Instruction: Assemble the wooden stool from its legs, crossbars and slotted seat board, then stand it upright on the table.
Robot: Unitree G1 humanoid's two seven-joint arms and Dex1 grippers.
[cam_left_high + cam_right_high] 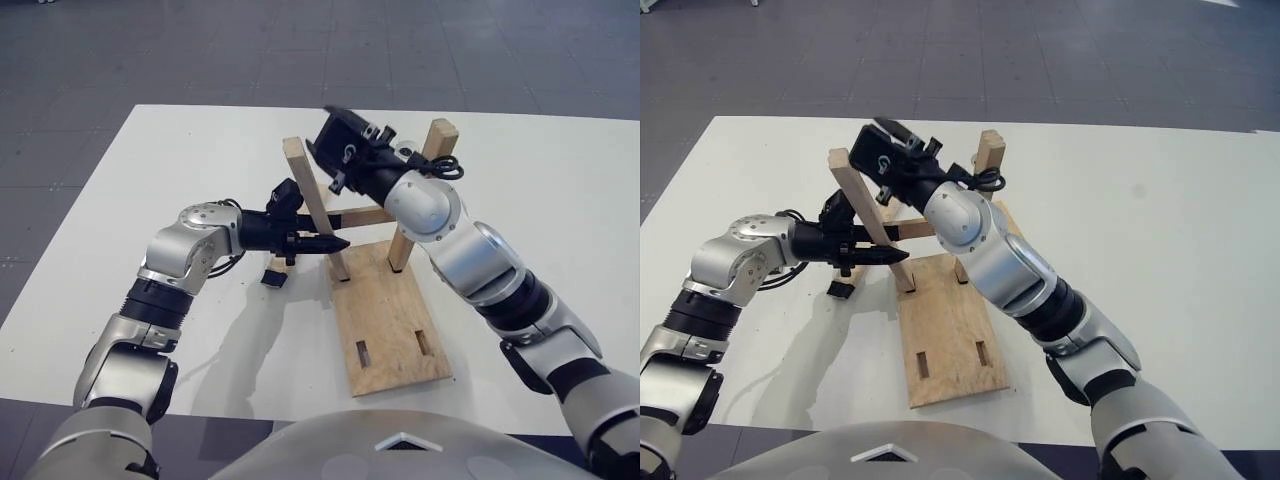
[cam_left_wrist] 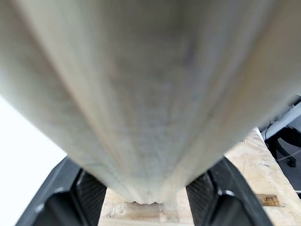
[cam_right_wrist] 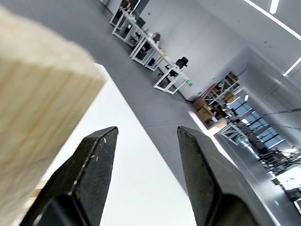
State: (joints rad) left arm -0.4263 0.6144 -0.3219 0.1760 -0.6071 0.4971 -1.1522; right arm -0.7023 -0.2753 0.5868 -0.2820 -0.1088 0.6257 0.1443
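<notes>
Standing legs two, crossbar (image 1: 365, 216) one, seat board (image 1: 395, 320) one, left pincer (image 1: 338, 243) gripping leg

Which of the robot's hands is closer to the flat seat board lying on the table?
Left. The left gripper sits low on the leaning leg, just above the seat board's far end. The right gripper is higher up, by that leg's top end.

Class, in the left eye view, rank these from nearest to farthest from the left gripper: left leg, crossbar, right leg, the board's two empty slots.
1. Left leg, held in the left gripper.
2. Crossbar, just to the right.
3. Right leg, at the crossbar's far end.
4. Empty slots, at the seat board's near end.
</notes>
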